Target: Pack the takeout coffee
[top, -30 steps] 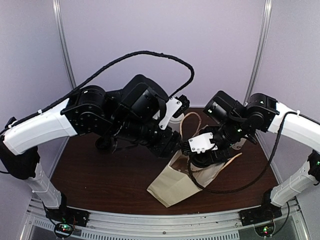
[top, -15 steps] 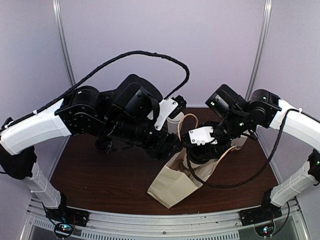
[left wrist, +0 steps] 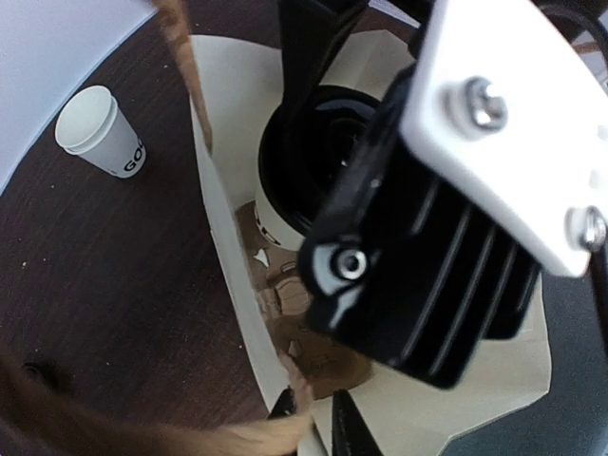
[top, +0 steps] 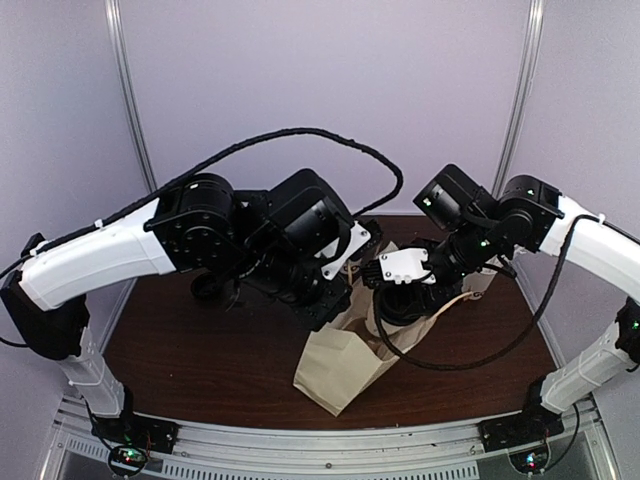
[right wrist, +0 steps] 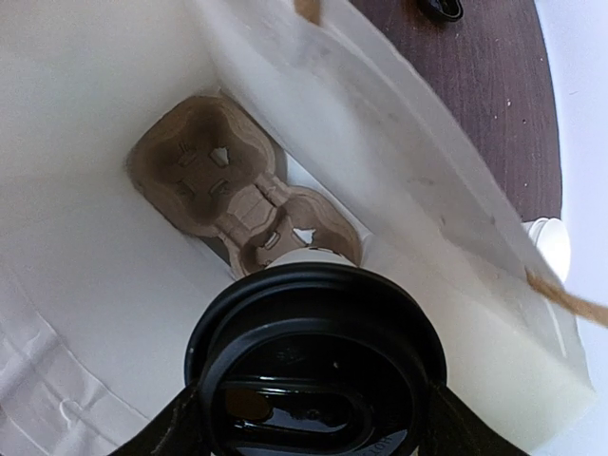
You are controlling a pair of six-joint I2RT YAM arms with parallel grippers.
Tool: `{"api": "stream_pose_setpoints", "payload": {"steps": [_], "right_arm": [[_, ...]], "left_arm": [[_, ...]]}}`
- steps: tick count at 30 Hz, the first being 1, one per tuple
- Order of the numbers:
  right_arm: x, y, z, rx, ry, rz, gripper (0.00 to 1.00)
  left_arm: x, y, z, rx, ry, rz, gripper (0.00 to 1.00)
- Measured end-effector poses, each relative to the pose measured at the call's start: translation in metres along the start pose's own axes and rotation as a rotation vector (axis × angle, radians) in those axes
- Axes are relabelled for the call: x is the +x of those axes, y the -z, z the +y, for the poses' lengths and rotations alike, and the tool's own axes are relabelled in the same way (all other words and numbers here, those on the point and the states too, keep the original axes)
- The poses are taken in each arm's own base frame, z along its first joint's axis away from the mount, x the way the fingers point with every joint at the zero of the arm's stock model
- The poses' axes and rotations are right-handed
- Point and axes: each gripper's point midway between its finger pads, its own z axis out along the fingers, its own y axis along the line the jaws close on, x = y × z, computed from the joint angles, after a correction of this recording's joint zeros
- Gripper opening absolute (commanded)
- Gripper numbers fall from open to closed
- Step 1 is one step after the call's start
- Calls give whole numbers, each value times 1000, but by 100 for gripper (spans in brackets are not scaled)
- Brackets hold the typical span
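- Bag [top: 345,365] first: a pale paper bag near the middle of the dark table [top: 200,350], leaning, its mouth turned up towards the two arms that meet over it.
- The right gripper [right wrist: 312,427] reaches down into the bag's mouth. From its own camera you can see a finger on either side of a round black lid, so it is clamped on the coffee cup [right wrist: 313,323].
- That coffee cup hangs inside the bag, lid up, with the paper walls all round it. It is over the near end of the brown pulp carrier [right wrist: 214,185], which lies flat on the bag's floor. I can't tell whether the cup's base is touching the carrier.
- The carrier's other pockets, as far as they show, have nothing in them.
- The left gripper [left wrist: 315,423] is at the bag's rim on the left side, close by a brown handle strip. Its two dark fingertips stand close together with the paper edge between them, so it looks pinched onto the rim.
- Seen from the left wrist, the right gripper's black body and white plate fill most of the bag's opening, with the lid just visible beneath.
- Outside the bag, apart from it on the bare wood, stands another white cup [left wrist: 100,133], upright, with dark lettering low on its side and a white top.
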Motion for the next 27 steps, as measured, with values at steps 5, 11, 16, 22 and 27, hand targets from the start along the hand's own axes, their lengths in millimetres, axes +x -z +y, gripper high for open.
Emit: {"api": "stream_pose_setpoints", "payload": {"steps": [5, 11, 16, 22, 27], "right_arm": [[-10, 9, -8, 4, -6, -36, 49], [-19, 5, -9, -25, 5, -51, 48], [-20, 2, -8, -47, 9, -48, 48], [-23, 7, -5, -60, 9, -63, 48], [-25, 9, -2, -75, 13, -81, 48]], "left_arm": [[-6, -1, 16, -41, -49, 12, 0], [-18, 0, 49, -107, -113, -3, 0], [-27, 4, 63, -145, -231, -19, 0], [-32, -5, 62, -151, -387, -51, 0], [-21, -9, 58, -123, -457, -85, 0]]}}
